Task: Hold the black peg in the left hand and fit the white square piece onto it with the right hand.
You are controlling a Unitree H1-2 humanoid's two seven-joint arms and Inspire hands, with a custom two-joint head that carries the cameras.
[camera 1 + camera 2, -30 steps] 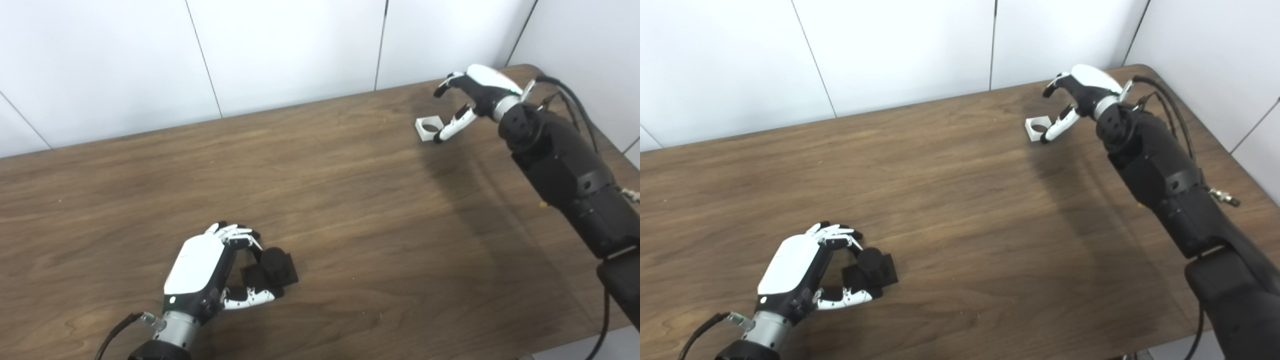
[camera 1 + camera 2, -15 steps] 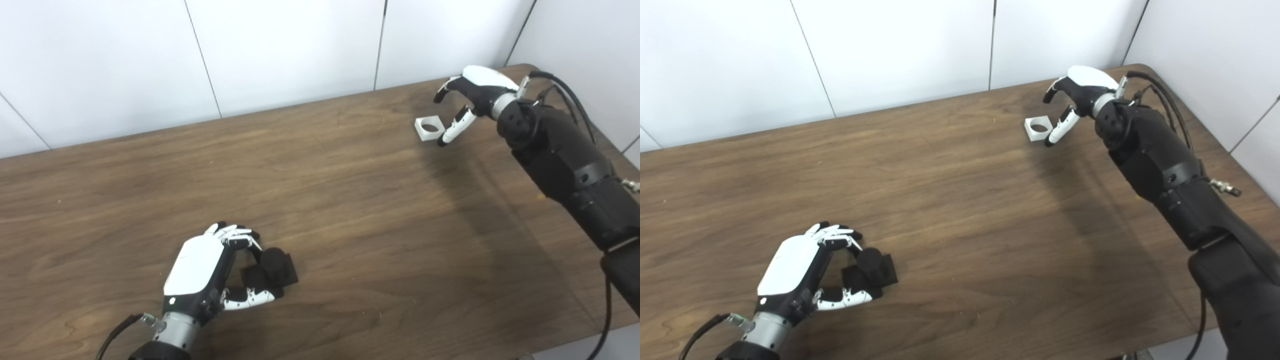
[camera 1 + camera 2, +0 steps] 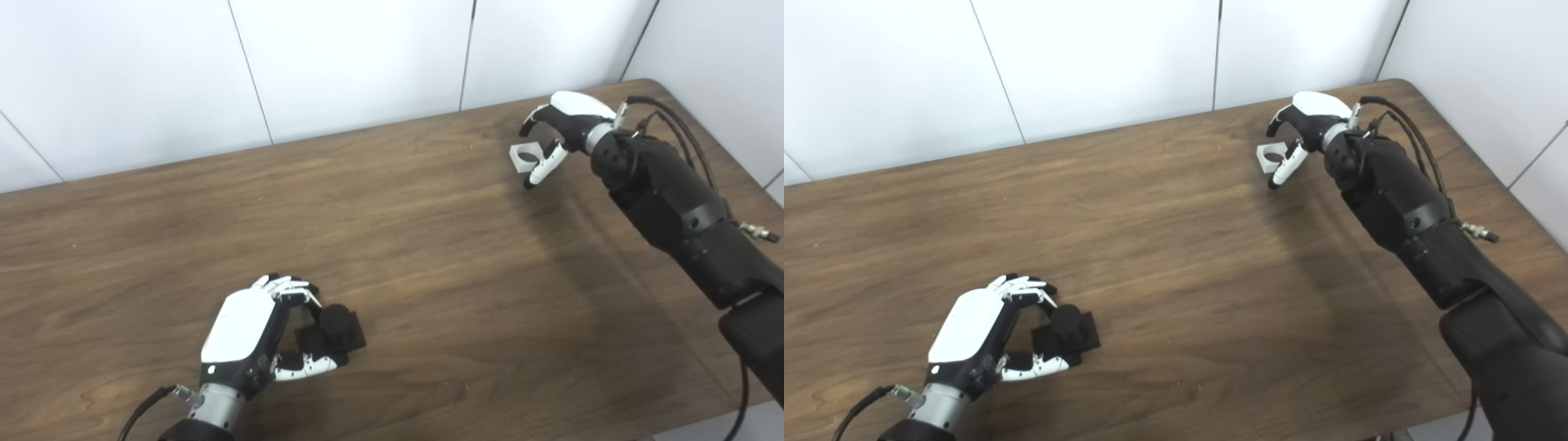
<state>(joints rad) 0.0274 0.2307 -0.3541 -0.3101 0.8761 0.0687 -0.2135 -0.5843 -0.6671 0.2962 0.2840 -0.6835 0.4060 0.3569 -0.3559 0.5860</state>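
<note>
Right hand (image 3: pixel 554 131) spread around white square piece (image 3: pixel 525 155); grip unclear.

My right hand (image 3: pixel 554 131) moved over the white square piece (image 3: pixel 525 155). My fingers are around it now, and it still lies flat on the table.

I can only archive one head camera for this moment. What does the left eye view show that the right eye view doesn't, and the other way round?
Only the left eye view: nothing of substance.

Only the right eye view: a longer bare stretch of the table right of the right arm, and more of that arm near the bottom edge.

Both: the left hand wrapped around the black peg on the table, and the right hand with fingers spread at the white square piece; neither view settles whether it grips it.
</note>
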